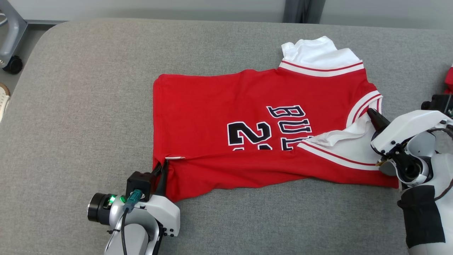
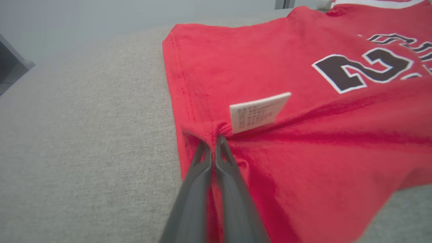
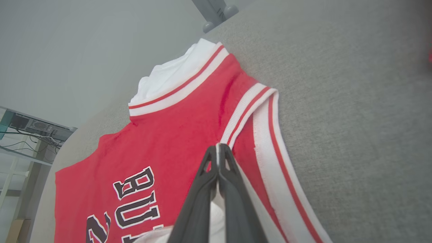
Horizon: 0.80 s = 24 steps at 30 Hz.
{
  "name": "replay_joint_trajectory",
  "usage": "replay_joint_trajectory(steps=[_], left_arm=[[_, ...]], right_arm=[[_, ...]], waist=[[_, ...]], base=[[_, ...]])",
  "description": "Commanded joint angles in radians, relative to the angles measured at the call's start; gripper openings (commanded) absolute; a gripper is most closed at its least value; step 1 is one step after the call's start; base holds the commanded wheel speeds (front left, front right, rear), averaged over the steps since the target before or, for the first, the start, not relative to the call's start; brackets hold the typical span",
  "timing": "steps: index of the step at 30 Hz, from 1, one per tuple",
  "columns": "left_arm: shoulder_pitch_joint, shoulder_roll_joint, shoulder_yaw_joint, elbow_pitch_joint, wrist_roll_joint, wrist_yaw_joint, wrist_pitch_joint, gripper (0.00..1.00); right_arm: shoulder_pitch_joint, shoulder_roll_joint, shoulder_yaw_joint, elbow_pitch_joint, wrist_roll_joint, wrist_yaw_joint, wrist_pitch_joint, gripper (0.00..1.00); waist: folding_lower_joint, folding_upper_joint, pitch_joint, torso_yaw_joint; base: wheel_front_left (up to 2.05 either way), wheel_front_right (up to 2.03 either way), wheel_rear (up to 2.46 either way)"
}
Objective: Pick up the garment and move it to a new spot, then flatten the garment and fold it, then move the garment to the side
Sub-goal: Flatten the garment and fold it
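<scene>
A red jersey, the garment (image 1: 219,106), lies spread on the grey cushion (image 1: 70,141), with black lettering and white sleeves. Its near long edge is folded up over the lower part of the numbers. My left gripper (image 1: 165,163) is shut on the folded hem corner, beside a white care label (image 1: 175,157). In the left wrist view the gripper (image 2: 213,141) pinches red garment (image 2: 303,135) cloth just under that label (image 2: 258,113). My right gripper (image 1: 370,112) is shut on the white sleeve cloth at the striped armhole. In the right wrist view white cloth of the garment (image 3: 168,135) sits between the closed gripper (image 3: 218,145) fingers.
A chair leg with a castor (image 1: 13,65) stands off the cushion's far left corner. Another red item (image 1: 449,79) and a dark device (image 1: 437,102) sit at the right edge. Bare cushion stretches to the left of and in front of the jersey.
</scene>
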<state>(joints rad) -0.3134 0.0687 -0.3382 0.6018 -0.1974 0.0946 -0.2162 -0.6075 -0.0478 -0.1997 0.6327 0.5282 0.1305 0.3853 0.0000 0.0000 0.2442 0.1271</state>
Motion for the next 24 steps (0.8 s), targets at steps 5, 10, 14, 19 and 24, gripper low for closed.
replay_joint_trajectory(steps=[5,10,14,19,24], left_arm=[[-0.061,-0.002,-0.014,0.053,-0.009,0.001,-0.019,1.00],[-0.087,-0.005,-0.024,0.064,0.001,0.011,-0.039,1.00],[-0.089,0.002,-0.016,0.047,0.007,0.025,-0.047,1.00],[-0.064,0.012,0.002,-0.003,0.014,0.037,-0.048,1.00],[-0.028,0.023,0.020,-0.072,0.022,0.045,-0.049,1.00]], right_arm=[[-0.047,-0.006,0.000,0.066,-0.022,0.001,-0.062,1.00],[-0.078,-0.006,0.004,0.088,-0.027,0.001,-0.113,1.00],[-0.091,-0.006,0.032,0.069,0.010,0.001,-0.165,1.00],[-0.075,-0.012,0.088,0.015,0.048,0.001,-0.227,1.00],[-0.024,-0.046,0.144,-0.044,0.048,0.001,-0.274,1.00]], waist=[[0.0000,0.0000,0.012,0.008],[0.0000,0.0000,0.010,0.005],[0.0000,0.0000,-0.004,-0.001],[0.0000,0.0000,-0.036,-0.009],[0.0000,0.0000,-0.069,-0.015]], base=[[0.00,0.00,0.00],[0.00,0.00,0.00],[0.00,0.00,0.00],[0.00,0.00,0.00],[0.00,0.00,0.00]])
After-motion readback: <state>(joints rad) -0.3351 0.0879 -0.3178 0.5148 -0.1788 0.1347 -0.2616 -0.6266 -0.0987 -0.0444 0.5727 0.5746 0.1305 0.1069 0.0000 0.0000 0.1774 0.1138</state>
